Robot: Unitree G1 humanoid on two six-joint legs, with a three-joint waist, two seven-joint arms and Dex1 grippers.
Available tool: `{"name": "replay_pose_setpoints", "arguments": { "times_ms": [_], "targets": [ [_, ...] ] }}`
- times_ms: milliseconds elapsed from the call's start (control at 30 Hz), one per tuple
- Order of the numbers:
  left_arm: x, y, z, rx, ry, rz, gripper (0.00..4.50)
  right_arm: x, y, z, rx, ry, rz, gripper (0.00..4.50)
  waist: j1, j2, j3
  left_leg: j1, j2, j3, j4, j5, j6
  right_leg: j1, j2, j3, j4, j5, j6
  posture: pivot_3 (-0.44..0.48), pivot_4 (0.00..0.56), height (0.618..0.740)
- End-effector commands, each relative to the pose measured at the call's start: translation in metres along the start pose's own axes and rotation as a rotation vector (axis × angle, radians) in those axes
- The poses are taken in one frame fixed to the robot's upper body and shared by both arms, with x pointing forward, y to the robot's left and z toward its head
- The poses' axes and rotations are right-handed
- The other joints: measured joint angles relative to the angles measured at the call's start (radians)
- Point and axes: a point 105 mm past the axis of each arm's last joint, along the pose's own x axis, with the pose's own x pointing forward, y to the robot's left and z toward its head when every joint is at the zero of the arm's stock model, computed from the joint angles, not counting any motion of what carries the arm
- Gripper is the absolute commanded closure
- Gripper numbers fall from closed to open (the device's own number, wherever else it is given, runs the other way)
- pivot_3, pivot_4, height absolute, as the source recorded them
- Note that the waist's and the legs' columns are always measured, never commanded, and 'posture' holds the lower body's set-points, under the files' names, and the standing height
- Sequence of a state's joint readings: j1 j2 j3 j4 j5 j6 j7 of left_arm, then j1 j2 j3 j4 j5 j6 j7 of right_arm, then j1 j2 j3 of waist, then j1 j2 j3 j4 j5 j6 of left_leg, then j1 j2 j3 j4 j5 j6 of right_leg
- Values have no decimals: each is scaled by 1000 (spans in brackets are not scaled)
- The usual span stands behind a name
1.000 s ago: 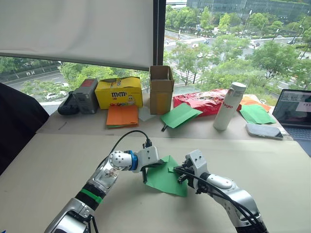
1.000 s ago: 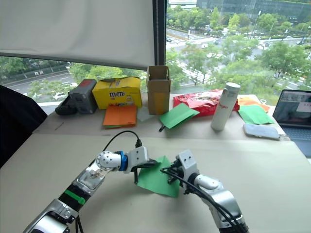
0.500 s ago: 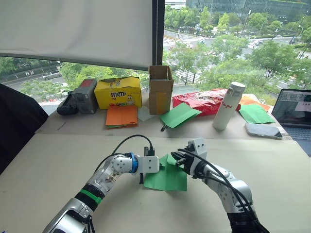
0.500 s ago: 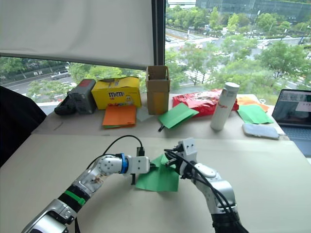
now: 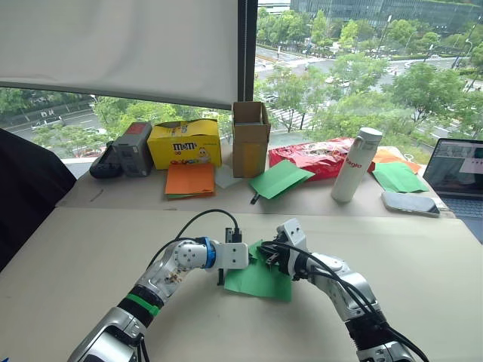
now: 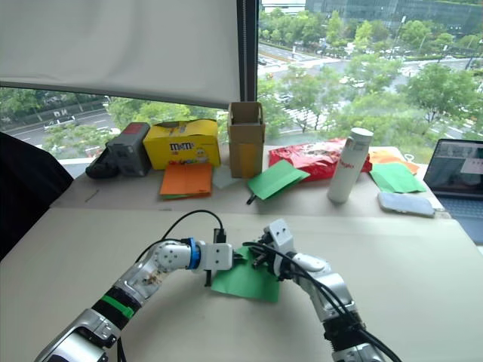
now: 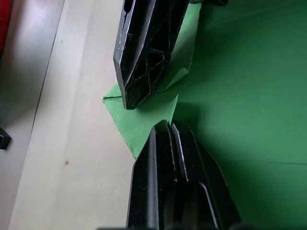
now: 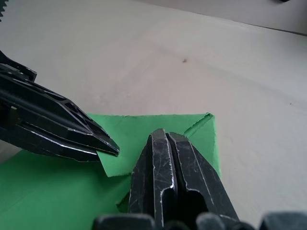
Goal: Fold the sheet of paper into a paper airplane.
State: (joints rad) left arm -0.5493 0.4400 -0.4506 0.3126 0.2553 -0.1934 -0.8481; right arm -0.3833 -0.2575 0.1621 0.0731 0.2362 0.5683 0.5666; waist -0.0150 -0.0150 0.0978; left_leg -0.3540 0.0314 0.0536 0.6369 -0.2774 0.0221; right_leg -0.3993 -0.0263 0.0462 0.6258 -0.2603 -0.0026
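The sheet of paper [image 5: 260, 280] lies flat on the beige table, bright green, with a small folded flap [image 8: 204, 132] at its far corner. My left gripper [image 5: 250, 259] reaches in from the left, and in the left wrist view it [image 7: 169, 125] is shut with its tips resting on the paper beside the flap. My right gripper [image 5: 269, 256] comes from the right and meets it almost tip to tip. In the right wrist view it [image 8: 166, 133] is shut too, lying on top of the folded corner. No paper airplane shape shows.
Along the back of the table [image 5: 90, 249] stand a grey box [image 5: 133, 148], a yellow box [image 5: 185, 143], orange paper sheets [image 5: 190, 179], a cardboard box [image 5: 250, 138], another green sheet [image 5: 281, 179], a red bag [image 5: 317, 157], a white bottle [image 5: 356, 164], a phone [image 5: 410, 202] and a laptop [image 5: 456, 170].
My right gripper has swung from the paper's right edge up and left to its far corner, close to the left gripper. The paper has turned and shifted slightly; the left gripper barely moved.
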Motion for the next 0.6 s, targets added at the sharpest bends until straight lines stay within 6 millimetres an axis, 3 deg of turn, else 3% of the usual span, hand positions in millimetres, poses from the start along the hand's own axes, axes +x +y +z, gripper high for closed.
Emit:
{"name": "replay_pose_setpoints", "arguments": {
  "times_ms": [33,300,467,600],
  "targets": [
    [-2,5,4,9,-10,19,4475,1,0,12,-54,-34,11,4500,0,0,0,0,0,0,0,0,0,0,0,0,0,0,0,0,150,740],
    [1,10,2,7,22,28,4475,3,-1,4,-114,8,3,4500,0,0,0,1,0,0,0,0,0,0,0,0,0,0,0,0,150,740],
    [-2,14,10,-141,-29,49,4475,4,2,-4,-137,37,10,4500,0,1,0,1,0,0,1,0,0,2,0,0,1,0,0,0,150,740],
    [-17,25,15,-264,-79,90,3361,3,3,-8,-146,53,15,4500,-1,1,0,1,0,0,2,0,0,1,0,0,1,0,0,0,150,740]
  ]
}}
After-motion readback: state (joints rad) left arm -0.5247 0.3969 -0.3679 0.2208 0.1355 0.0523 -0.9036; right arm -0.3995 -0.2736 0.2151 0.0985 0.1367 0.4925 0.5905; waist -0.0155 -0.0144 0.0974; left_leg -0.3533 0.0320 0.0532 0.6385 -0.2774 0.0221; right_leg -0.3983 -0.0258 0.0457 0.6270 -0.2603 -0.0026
